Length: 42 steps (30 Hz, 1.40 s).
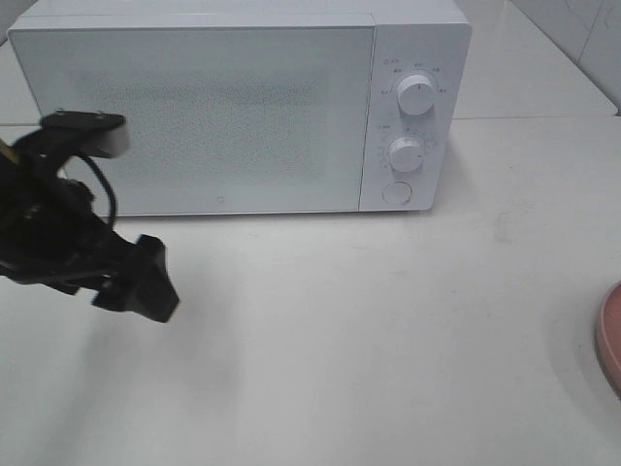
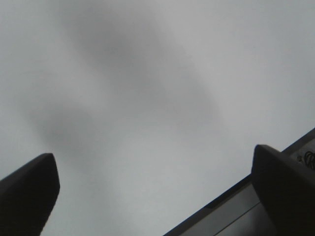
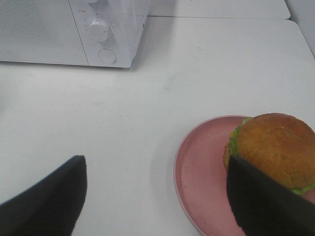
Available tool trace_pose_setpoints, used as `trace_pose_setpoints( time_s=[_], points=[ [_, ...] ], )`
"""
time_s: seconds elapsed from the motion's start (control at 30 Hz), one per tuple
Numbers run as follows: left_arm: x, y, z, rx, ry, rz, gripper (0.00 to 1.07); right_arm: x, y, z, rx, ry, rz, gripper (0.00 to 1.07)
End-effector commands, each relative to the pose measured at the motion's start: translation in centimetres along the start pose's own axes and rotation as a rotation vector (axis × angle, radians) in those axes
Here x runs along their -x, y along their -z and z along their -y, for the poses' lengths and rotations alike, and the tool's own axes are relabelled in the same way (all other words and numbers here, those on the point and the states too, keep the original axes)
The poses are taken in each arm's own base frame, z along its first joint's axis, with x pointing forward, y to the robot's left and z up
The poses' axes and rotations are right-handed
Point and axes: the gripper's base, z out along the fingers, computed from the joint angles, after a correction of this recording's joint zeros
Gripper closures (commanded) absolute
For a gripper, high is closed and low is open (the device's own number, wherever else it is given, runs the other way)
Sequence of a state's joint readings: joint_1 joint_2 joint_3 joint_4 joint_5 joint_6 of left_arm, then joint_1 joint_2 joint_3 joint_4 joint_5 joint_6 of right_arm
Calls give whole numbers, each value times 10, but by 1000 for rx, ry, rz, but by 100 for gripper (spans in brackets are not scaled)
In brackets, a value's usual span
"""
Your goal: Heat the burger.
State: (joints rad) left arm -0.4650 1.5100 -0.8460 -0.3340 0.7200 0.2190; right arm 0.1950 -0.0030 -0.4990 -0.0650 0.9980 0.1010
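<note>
Currently the burger point(image 3: 273, 147) sits on the pink plate point(image 3: 202, 177) at the right bench point(image 1: 388, 340) edge, bun up; being round, it has no long axis. Right hand point(image 3: 152, 196): fingers apart, empty, hovering just beside the burger. Left hand point(image 1: 136, 282): fingers apart, empty. Beyond, the microwave point(image 1: 243, 107) door is closed. Judged step: opening it; next move calls for the door edge or the button point(image 1: 396, 192)

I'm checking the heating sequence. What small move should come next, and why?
Probably bring the left gripper, open and empty, to the microwave door's edge to open it: the door is shut, and the burger sits on its pink plate.
</note>
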Motion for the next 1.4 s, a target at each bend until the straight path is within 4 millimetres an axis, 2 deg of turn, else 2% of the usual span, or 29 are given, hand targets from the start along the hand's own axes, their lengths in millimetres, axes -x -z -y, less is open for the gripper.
trace_pose_setpoints(
  time_s=[0.03,0.1,0.13,0.17,0.23,0.27,0.33,0.37,0.43,0.47,0.5,0.53,0.6,0.7,0.77,0.8,0.83,0.9,0.93,1.0,1.07,1.17,1.23,1.4],
  points=[
    [-11,32,-31,20,132,3,7,-3,4,0,-3,4,29,31],
    [-14,39,-37,25,156,8,7,-3,4,0,-3,4,29,31],
    [-20,53,-50,40,210,21,7,-3,4,0,-3,4,29,31],
    [-20,53,-50,40,210,21,7,-3,4,0,-3,4,29,31],
    [-33,74,-66,68,285,40,7,-3,4,0,-3,4,29,31],
    [-33,74,-66,68,285,40,7,-3,4,0,-3,4,29,31],
    [-48,95,-81,108,371,59,7,-3,4,0,-3,4,29,31],
    [-48,95,-81,108,371,59,7,-3,4,0,-3,4,29,31],
    [-59,113,-85,143,448,111,7,-3,4,0,-3,4,29,31],
    [-59,113,-85,143,448,111,7,-3,4,0,-3,4,29,31],
    [-64,123,-81,162,444,144,7,-3,4,0,-3,4,29,31],
    [-64,123,-81,162,444,144,7,-3,4,0,-3,4,29,31],
    [-73,135,-73,185,420,165,7,-3,4,0,-3,4,29,31],
    [-80,141,-67,194,410,182,7,-3,4,0,-3,4,29,31],
    [-94,148,-58,223,411,232,7,-3,4,0,-3,3,29,31],
    [-94,148,-58,223,411,232,7,-3,4,0,-3,3,29,31],
    [-106,148,-53,248,412,253,7,-3,4,0,-3,3,29,31],
    [-112,149,-50,260,410,268,7,-3,4,0,-3,3,29,31],
    [-124,147,-46,288,412,284,7,-3,4,0,-3,3,29,31],
    [-130,147,-44,299,414,294,7,-3,4,0,-3,3,29,31],
    [-153,147,-35,352,428,357,7,-3,4,0,-3,3,29,31],
    [-157,147,-33,362,425,369,7,-3,4,0,-3,3,29,31],
    [-174,144,-25,370,420,429,7,-3,4,0,-3,3,29,31],
    [-187,146,-16,388,400,510,7,-3,4,0,-3,3,29,31]
  ],
)
